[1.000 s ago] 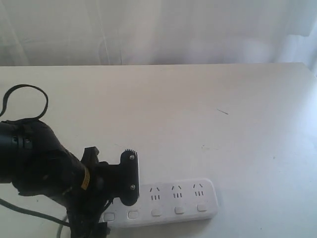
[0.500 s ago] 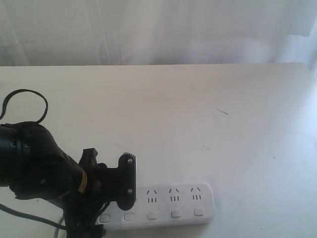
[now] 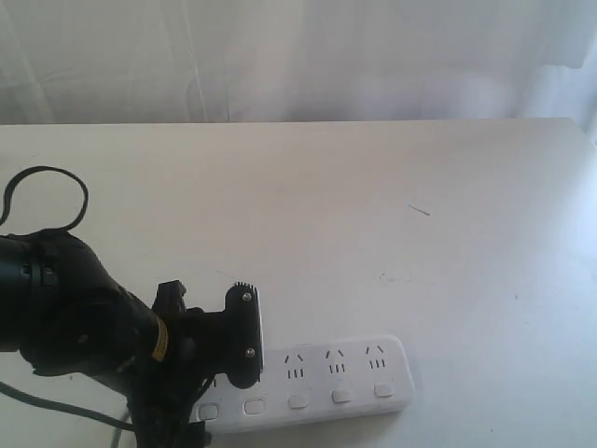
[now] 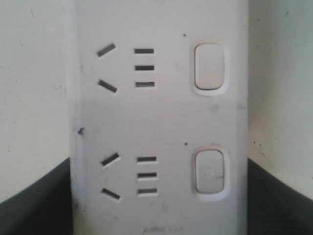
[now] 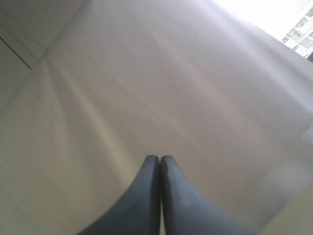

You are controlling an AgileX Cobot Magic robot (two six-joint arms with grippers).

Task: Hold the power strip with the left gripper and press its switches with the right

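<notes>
holding step: left end effector (image 3: 233, 369) grips power strip (image 3: 322, 378) at worktop's (image 3: 373, 233) near edge; right end effector (image 5: 160, 169), pinched closed, must reach switches (image 3: 341, 396).

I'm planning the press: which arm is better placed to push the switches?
Right, probably: the left gripper clasps the power strip; the right gripper is free and shut to a tip, though not near the switches.

We see the white power strip (image 4: 161, 122) held up above the pale desk (image 4: 29, 98), which shows along both of its long sides. Two socket groups (image 4: 128, 67) face us, and two rounded-square switches (image 4: 210, 67) sit one beside each group. The left gripper (image 4: 157, 196) straddles the strip, its dark fingers (image 4: 34, 205) set against the two long edges, one on each.
</notes>
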